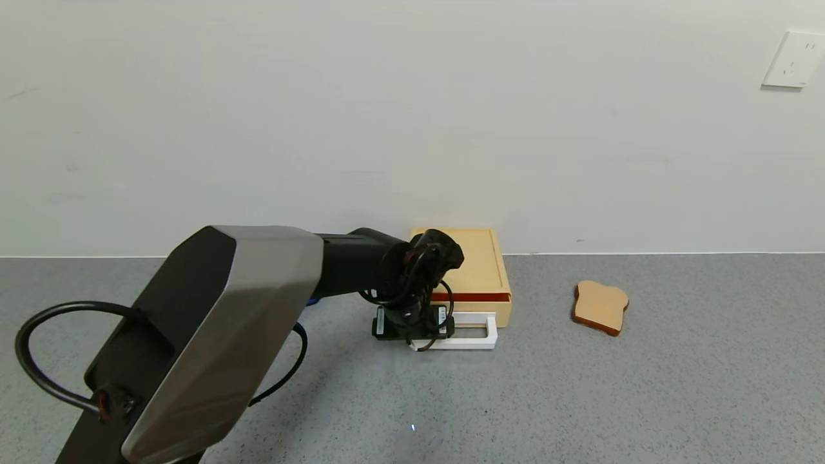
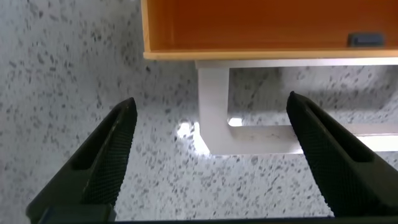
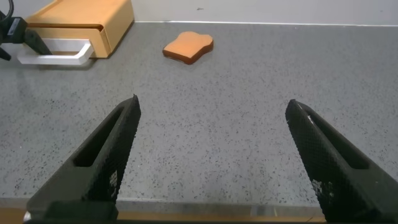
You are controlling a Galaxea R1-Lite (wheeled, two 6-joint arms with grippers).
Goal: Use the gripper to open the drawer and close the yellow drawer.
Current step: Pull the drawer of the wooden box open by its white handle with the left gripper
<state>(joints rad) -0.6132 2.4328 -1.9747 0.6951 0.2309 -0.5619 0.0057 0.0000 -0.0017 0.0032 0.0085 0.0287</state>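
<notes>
**Left tool poised over the handle, drawer all but shut**

We have our left tool [image 1: 419, 338] down at the front of the yellow drawer [image 1: 474, 298], right above the near-left corner of its white loop handle [image 1: 480, 335]. From the left wrist view, the two black fingers [image 2: 102, 165] are spread wide and released, with the corner of the handle [image 2: 214, 106] lying between them and nothing gripped. We cannot tell from these views whether the fingertips touch the grey surface or hang just above it.

The drawer sits in its flat yellow box [image 1: 474, 258] against the back wall, near the middle of the surface. From the head view it looks very nearly pushed in: only a thin dark-red strip shows under the box top, and the handle juts forward onto the surface. The wrist view shows the orange front edge flush above the handle.

We judge that either the pull has just begun or the push is not quite finished; the pictures alone do not settle which. If the former, we need to close on the handle bar and draw it toward us, then push back.

Our right tool [image 3: 211, 162] is parked well apart, open and empty, looking across at the toast slice [image 3: 188, 47].
</notes>
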